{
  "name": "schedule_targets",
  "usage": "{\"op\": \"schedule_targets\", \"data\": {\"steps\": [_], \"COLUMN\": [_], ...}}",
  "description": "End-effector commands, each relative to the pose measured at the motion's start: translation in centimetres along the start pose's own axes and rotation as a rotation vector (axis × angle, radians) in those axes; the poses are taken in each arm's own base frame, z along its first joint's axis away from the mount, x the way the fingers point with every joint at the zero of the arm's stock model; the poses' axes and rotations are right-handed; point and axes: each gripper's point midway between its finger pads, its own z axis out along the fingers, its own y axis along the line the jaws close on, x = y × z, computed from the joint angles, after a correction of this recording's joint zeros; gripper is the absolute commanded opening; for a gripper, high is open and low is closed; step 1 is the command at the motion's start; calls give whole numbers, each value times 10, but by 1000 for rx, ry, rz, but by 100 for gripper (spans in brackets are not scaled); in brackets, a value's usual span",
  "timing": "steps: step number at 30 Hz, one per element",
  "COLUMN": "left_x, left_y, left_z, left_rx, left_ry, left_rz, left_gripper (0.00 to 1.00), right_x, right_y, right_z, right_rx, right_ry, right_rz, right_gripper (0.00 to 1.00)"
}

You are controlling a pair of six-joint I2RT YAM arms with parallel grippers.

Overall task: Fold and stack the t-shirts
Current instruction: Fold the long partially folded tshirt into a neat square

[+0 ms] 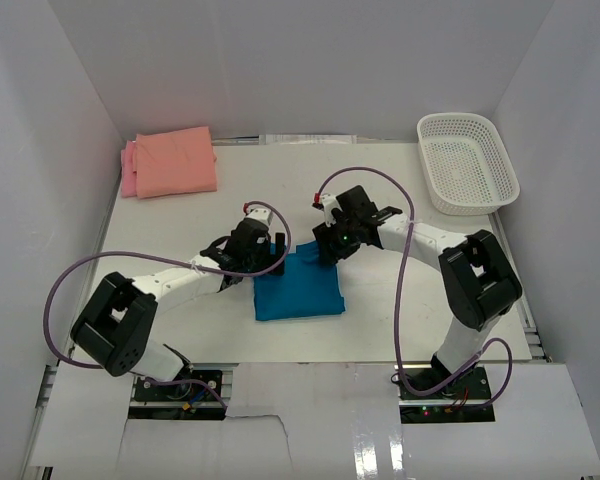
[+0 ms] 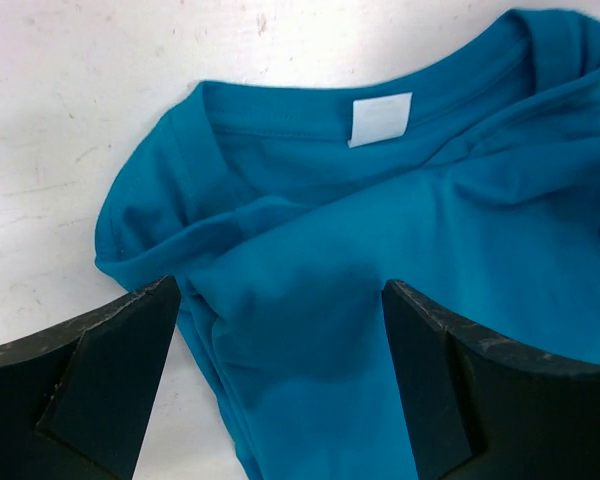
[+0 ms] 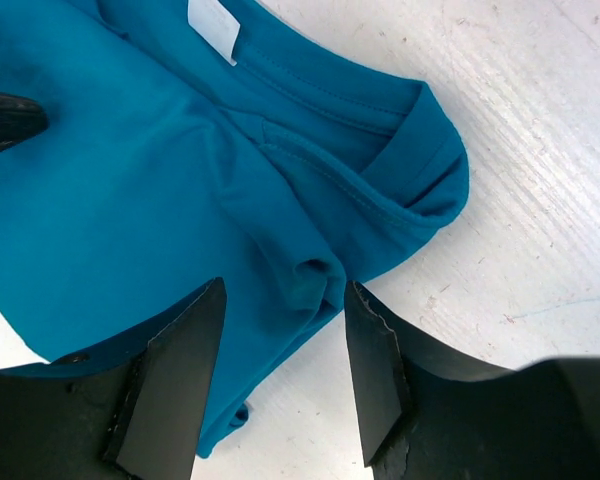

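Observation:
The teal-blue t-shirt (image 1: 298,287) lies roughly folded at the table's middle, its neck end toward the back. My left gripper (image 1: 276,258) hovers over its back left corner, jaws wide open. In the left wrist view the cloth (image 2: 460,200) and its white neck label (image 2: 380,120) lie under the open left gripper (image 2: 280,290). My right gripper (image 1: 327,250) is at the back right corner. In the right wrist view the right gripper (image 3: 286,290) stands open, straddling a bunched fold at the shirt's (image 3: 130,190) edge without pinching it. A salmon-orange t-shirt (image 1: 175,160) lies folded on a pink one (image 1: 129,168) at the back left.
A white mesh basket (image 1: 467,162) stands at the back right. White walls close in the table (image 1: 180,330) on three sides. Purple cables loop off both arms.

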Motion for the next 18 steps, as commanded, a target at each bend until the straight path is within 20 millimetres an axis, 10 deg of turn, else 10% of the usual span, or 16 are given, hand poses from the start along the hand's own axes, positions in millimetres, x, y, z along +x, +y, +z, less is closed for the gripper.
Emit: {"op": "schedule_targets", "data": {"steps": [1, 7, 10, 18], "left_x": [-19, -23, -24, -25], "left_y": [-7, -1, 3, 9], "left_z": [4, 1, 0, -1], "left_rx": [40, 21, 4, -28], "left_ry": [-104, -158, -165, -186], "left_rz": [-12, -4, -7, -36], "left_gripper": [93, 92, 91, 64], "right_x": [-4, -12, -12, -16], "right_y": [-1, 1, 2, 4], "right_z": [6, 9, 12, 8], "right_rx": [-21, -36, -51, -57], "right_ry": [-23, -37, -32, -44], "right_rz": [-24, -31, -28, -25], "right_gripper": [57, 51, 29, 8]}}
